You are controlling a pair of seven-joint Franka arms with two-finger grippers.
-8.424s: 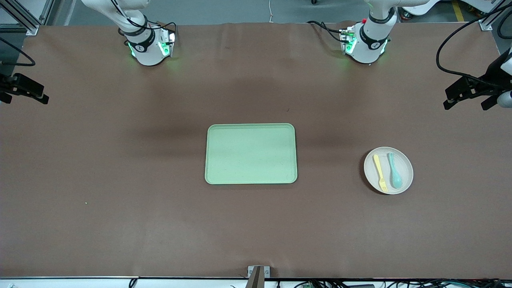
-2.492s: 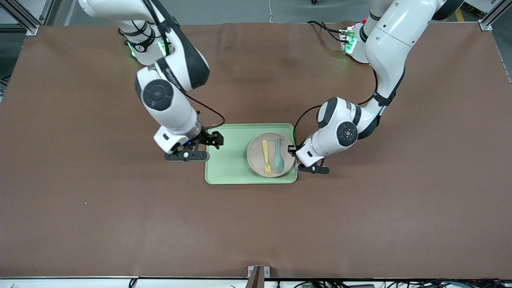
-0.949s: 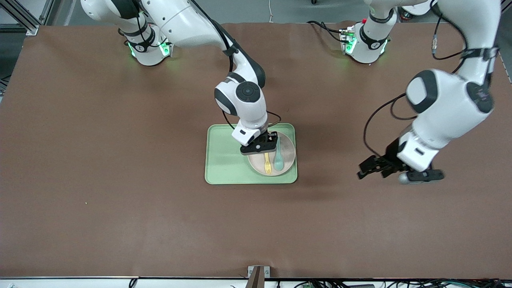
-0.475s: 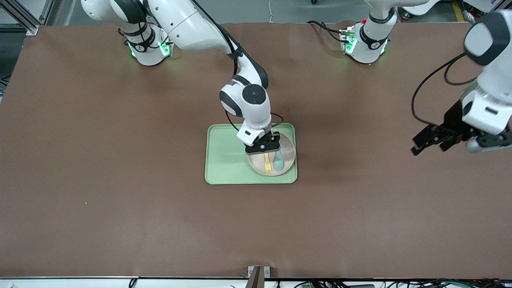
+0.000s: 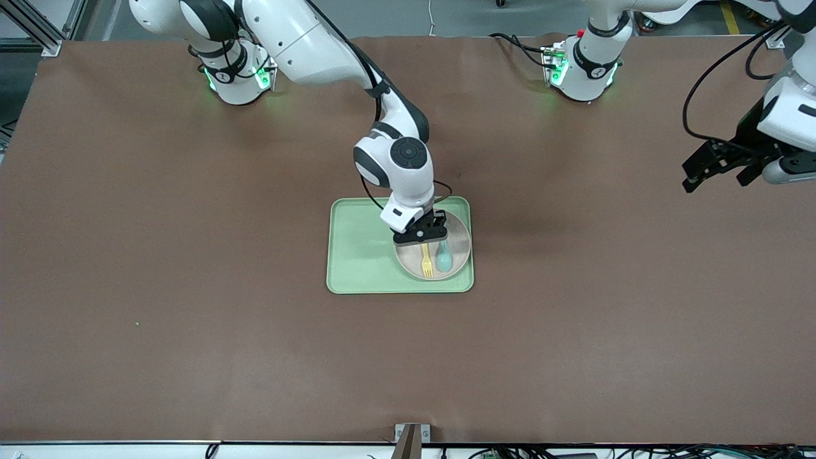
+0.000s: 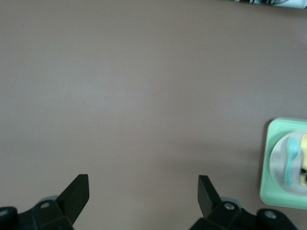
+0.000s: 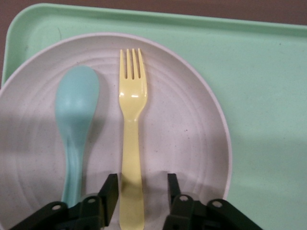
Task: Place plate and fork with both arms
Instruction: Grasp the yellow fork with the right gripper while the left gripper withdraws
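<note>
Plate (image 5: 454,258) sits on the pale green tray (image 5: 357,255), at the tray's end toward the left arm's side of the table (image 5: 191,319). Fork (image 5: 426,261) lies flat in the plate w/ tines pointing toward the front camera; teal spoon (image 5: 444,255) lies just beside it, parallel, on the side toward the left arm's end, bowl also toward the camera.

Right claw (image 5: 418,237) is low over the plate, at the fork's handle end. In right wrist view the two fingers (image 7: 110,190) straddle the handle of the fork (image 7: 131,143), one on each side, narrow gap left either side – not clenched on it yet, nothing grasped. Spoon (image 7: 75,125) handle runs right next to one finger, so it's the close neighbour in the way. Rest of the tray (image 7: 268,96) is bare green.

Left claw (image 5: 723,167) is up in the air over bare table near the left arm's end, well apart from the tray, fully released, holding nothing. Left wrist view: fingertips (image 6: 76,189) spread wide over brown table, tray corner (image 6: 266,167) w/ plate at the edge of view.

No readable labels or writing on the items.
</note>
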